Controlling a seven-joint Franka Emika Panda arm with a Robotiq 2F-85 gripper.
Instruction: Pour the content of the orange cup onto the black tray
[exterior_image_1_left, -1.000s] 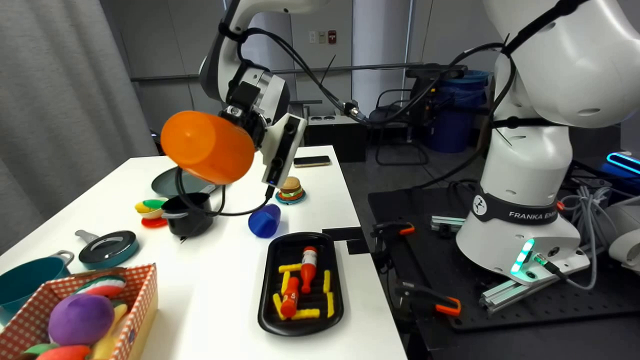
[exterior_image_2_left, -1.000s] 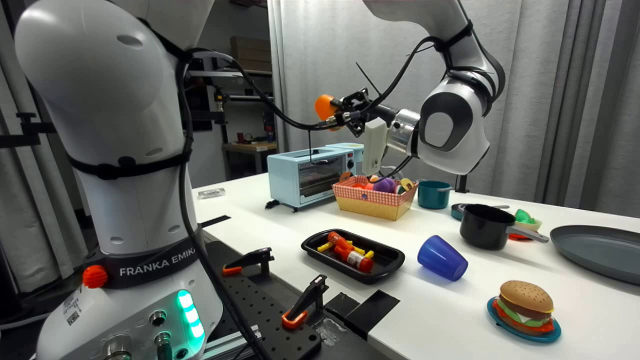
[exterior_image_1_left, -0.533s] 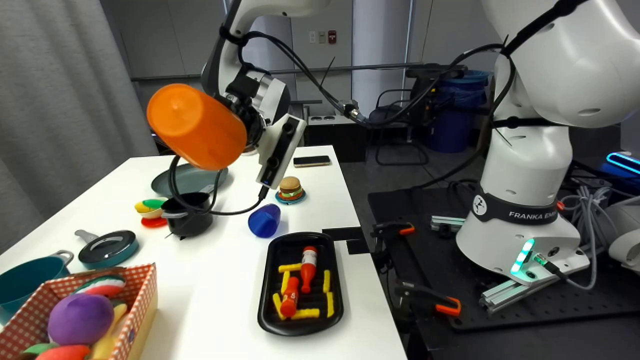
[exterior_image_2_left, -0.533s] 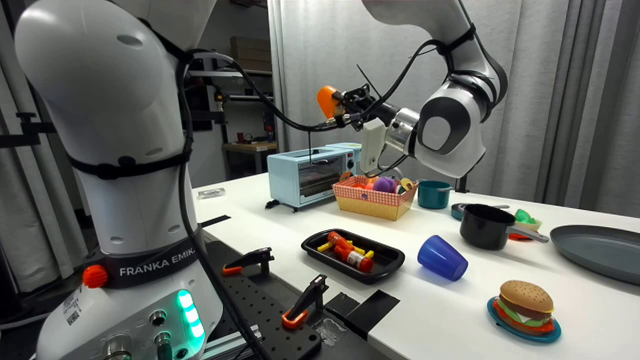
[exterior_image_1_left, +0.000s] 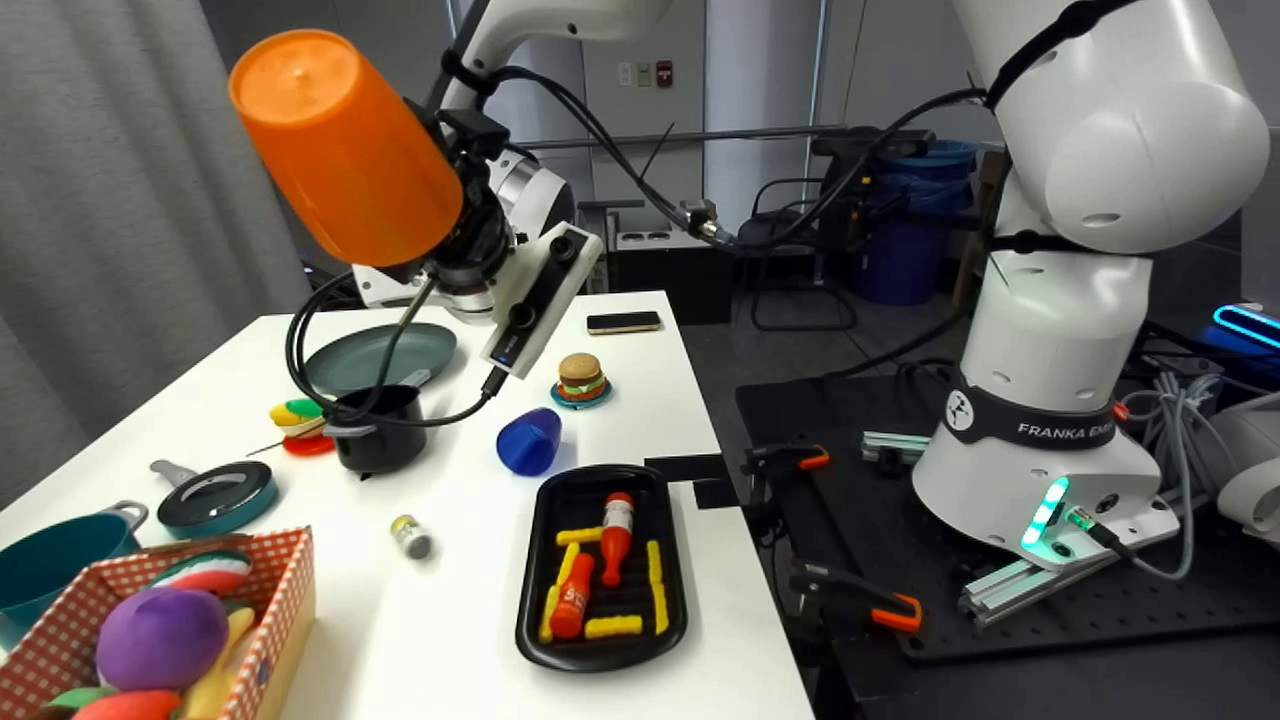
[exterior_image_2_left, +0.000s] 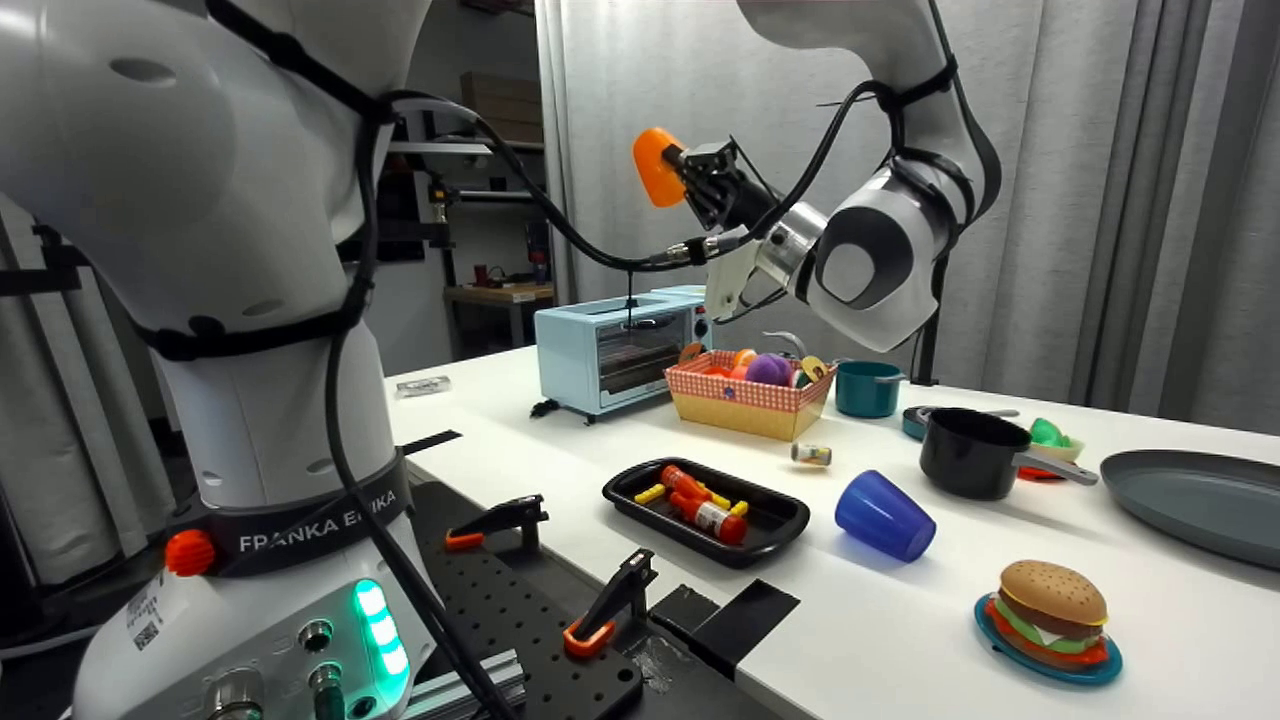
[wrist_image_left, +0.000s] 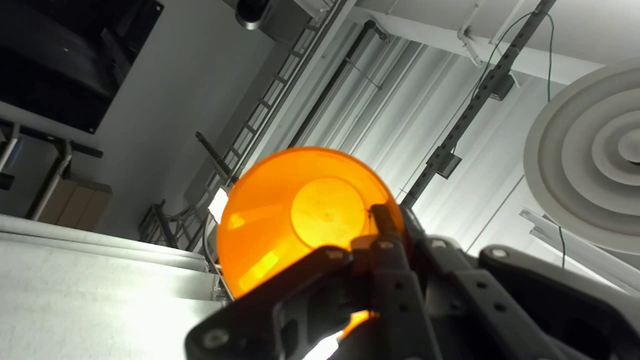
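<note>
Gripping the orange cup (exterior_image_1_left: 345, 150) by its wall, the tool (wrist_image_left: 399, 220) held it aloft, bottom up and tilted, well apart from the tray (exterior_image_1_left: 600, 655). Two red bottles (exterior_image_1_left: 618, 535) and some yellow sticks (exterior_image_1_left: 613, 626) lay in the tray; outside it, a small jar (exterior_image_1_left: 411, 537) lay on its side on the tabletop (exterior_image_1_left: 450, 640).

I can make out the blue cup (exterior_image_2_left: 885, 516) lying on the table (exterior_image_2_left: 890, 630), the toy burger (exterior_image_2_left: 1050, 615) and the black pot (exterior_image_2_left: 965, 460) near it, the light-blue oven (exterior_image_2_left: 615, 358) well apart from it.
</note>
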